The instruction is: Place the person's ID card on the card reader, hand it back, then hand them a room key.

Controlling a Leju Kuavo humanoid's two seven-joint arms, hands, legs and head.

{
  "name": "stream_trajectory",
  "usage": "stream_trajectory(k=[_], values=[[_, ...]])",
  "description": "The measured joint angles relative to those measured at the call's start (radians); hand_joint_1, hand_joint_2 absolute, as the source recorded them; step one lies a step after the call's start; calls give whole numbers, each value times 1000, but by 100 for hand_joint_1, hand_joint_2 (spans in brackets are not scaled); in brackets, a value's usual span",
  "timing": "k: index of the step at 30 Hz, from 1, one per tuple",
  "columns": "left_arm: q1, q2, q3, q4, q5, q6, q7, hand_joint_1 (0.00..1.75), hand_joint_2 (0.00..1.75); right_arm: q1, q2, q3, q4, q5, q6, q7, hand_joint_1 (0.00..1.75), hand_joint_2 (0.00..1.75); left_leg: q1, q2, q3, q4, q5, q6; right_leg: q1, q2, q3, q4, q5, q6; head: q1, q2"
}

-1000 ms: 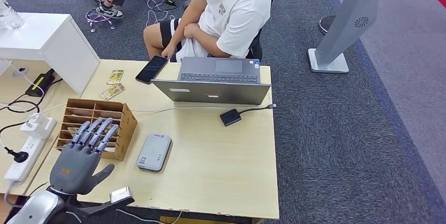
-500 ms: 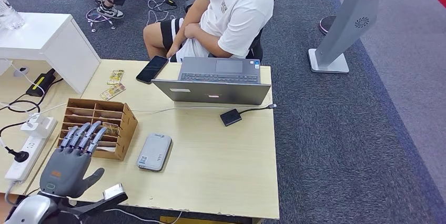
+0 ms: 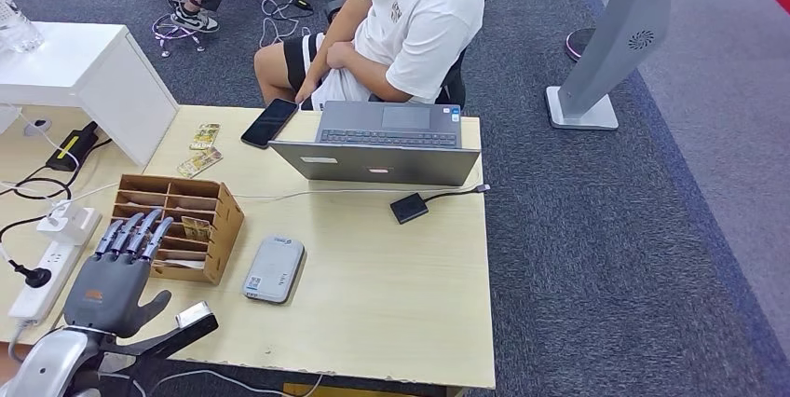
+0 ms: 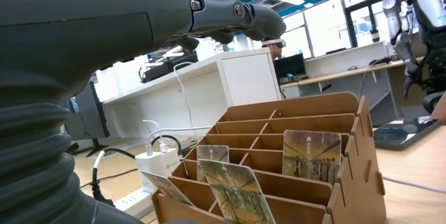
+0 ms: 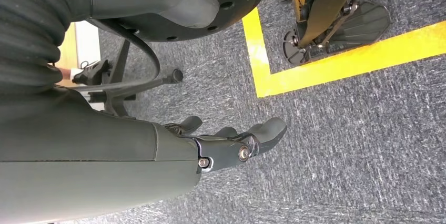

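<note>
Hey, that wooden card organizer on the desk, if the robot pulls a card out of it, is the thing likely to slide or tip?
The wooden card organizer looks like thin slotted plywood, so probably light and apt to slide on the smooth desk. Its wide, low footprint suggests tipping is unlikely. The key cards stand loose in the slots and should lift out with little drag.

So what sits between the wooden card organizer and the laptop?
Head view: only a thin white cable crosses bare tabletop between wooden card organizer and laptop.
</note>
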Motion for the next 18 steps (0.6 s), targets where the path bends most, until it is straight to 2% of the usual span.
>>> stream_trajectory(k=[18], values=[[-50,-48,10,135,-21,0,1,0,175,0,0,-3,0,20,9,14,0,175,0,0,0,0,0,0,0,0,0,0,0,0,0,0]])
